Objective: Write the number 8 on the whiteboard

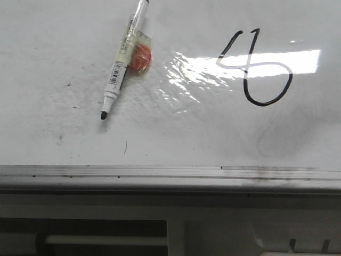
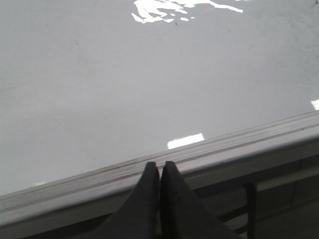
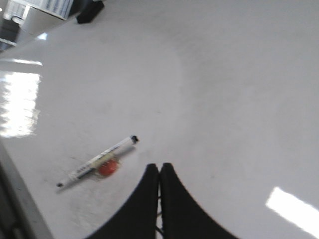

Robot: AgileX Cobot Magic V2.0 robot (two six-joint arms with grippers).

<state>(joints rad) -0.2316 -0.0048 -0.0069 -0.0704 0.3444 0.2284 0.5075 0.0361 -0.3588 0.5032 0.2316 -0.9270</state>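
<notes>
The whiteboard [image 1: 64, 138] fills the front view, glossy white with grey smudges and a silver rail along its near edge. A black hand-drawn number 8 [image 1: 256, 69], with a round lower loop and an unclosed top, is on its right part. An uncapped white marker [image 1: 123, 58] lies on the board at the upper left, black tip toward the rail, on a small orange-red object [image 1: 141, 57]. The marker also shows in the right wrist view [image 3: 97, 162]. My left gripper [image 2: 159, 167] is shut and empty over the rail. My right gripper [image 3: 159, 169] is shut and empty above the board, beside the marker.
The silver rail [image 1: 160, 172] runs along the board's near edge, with a white frame and a bar [image 1: 106, 240] below it. Strong glare [image 1: 213, 69] lies across the board's middle. A dark object [image 3: 89, 11] sits at the board's far corner in the right wrist view.
</notes>
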